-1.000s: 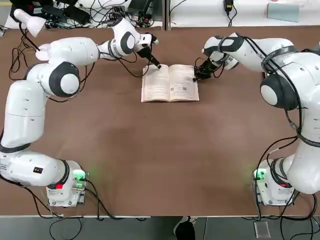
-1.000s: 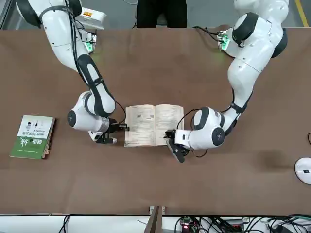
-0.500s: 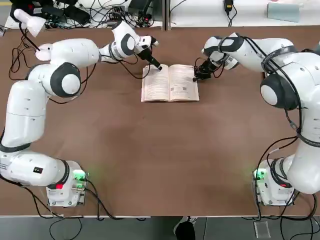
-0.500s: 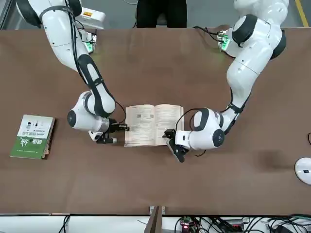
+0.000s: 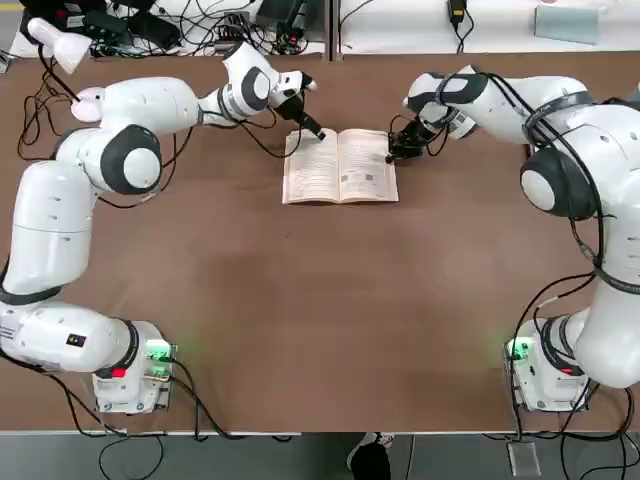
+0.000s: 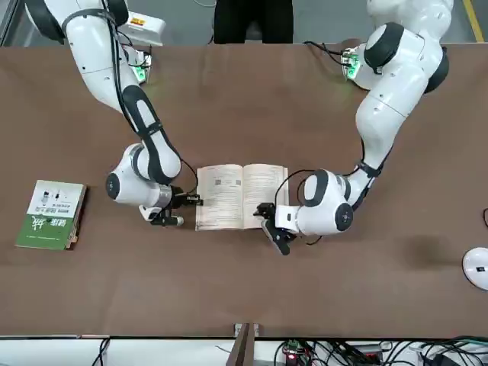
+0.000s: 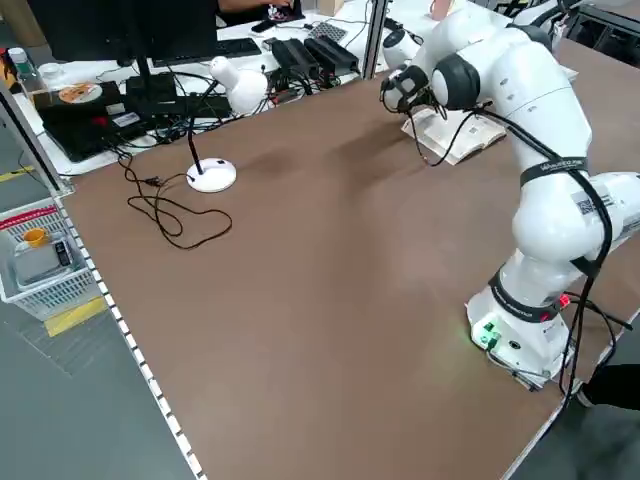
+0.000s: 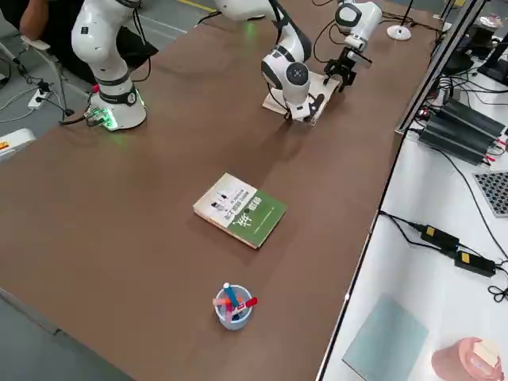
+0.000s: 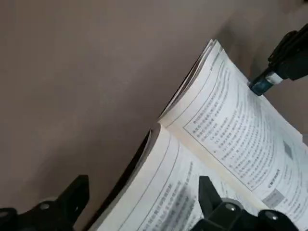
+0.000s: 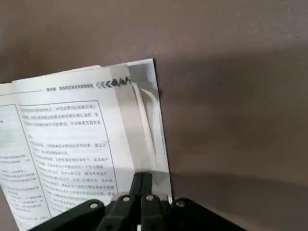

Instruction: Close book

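Since a second ago the left gripper (image 5: 318,133) has shifted slightly along the far edge of the book (image 5: 340,166), its wrist turned a touch; the book, the right gripper (image 5: 392,153) and the right arm sit as they did.

The book lies open and flat on the table (image 5: 320,300), near its far side and about midway between the arms, cream text pages facing up. In the top view the left gripper reaches in from the left and its tip sits at the far left corner of the book. In the left wrist view its fingers (image 9: 72,195) are spread apart, one beside the book's edge on the bare table, the other over the near page; the page stack bulges up between them, and I cannot tell whether either finger touches paper.

At the book's right edge the right gripper is low. In the right wrist view its fingers (image 10: 139,185) are pressed together with no gap, tips resting at the outer margin of the right-hand page near its corner, nothing held between them.

A green-and-white book (image 6: 52,214) lies closed well apart, beyond the right arm, with a cup (image 8: 232,307) of pens farther on. A white desk lamp (image 7: 228,95) stands at the opposite side.
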Action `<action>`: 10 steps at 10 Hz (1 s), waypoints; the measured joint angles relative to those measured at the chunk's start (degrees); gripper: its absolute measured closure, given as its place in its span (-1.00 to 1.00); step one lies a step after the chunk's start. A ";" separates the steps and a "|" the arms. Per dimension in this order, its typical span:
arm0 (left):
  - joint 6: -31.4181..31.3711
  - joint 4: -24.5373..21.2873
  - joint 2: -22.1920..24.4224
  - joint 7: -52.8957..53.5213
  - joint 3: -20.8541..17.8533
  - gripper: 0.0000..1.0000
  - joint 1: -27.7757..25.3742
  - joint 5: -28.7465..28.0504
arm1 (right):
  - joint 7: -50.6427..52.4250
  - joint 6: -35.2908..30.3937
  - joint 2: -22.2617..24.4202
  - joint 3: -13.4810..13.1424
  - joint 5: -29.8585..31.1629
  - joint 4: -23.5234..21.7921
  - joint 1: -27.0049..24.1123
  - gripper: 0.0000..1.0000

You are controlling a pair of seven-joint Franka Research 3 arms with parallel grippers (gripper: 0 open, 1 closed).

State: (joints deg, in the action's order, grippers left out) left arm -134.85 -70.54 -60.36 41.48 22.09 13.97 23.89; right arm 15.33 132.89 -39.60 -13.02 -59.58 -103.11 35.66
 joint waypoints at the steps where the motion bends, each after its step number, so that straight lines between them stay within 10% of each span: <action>1: 0.09 0.00 0.00 0.00 0.00 -1.00 -0.03 0.08 | 0.00 0.00 0.00 0.00 0.00 0.00 0.00 0.98; 10: 0.42 0.13 -0.88 0.03 0.03 -1.00 -0.03 0.16 | 0.15 0.04 0.00 0.00 0.00 0.00 0.01 0.98</action>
State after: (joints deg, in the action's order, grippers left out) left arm -134.43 -70.41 -61.24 41.51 22.12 13.94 24.05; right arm 15.48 132.92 -39.60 -13.01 -59.58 -103.11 35.66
